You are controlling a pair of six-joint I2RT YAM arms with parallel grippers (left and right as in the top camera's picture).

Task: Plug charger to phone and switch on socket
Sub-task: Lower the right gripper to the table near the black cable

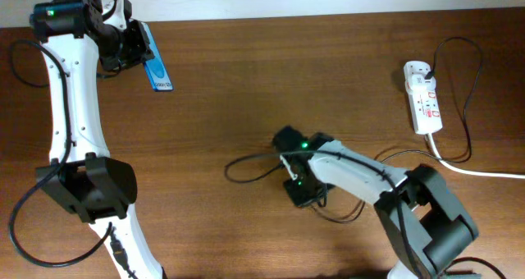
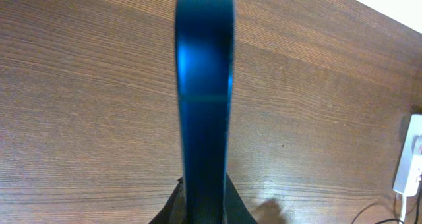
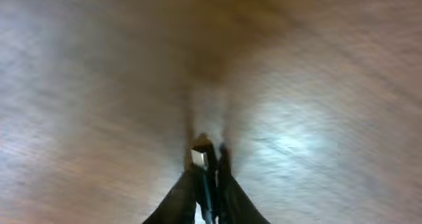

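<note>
My left gripper is raised at the table's far left corner, shut on the phone, whose blue screen tilts outward. In the left wrist view the phone stands edge-on and rises from between the jaws of the left gripper. My right gripper is low over the middle of the table. Its fingers have closed on the charger, and the metal tip pokes out just past them. The charger's thin black cable loops on the wood beside it. The socket lies at the far right.
The socket's thick white cord runs off the right edge, and a thin black cable loops beside it. The socket also shows at the right edge of the left wrist view. The right wrist view is blurred.
</note>
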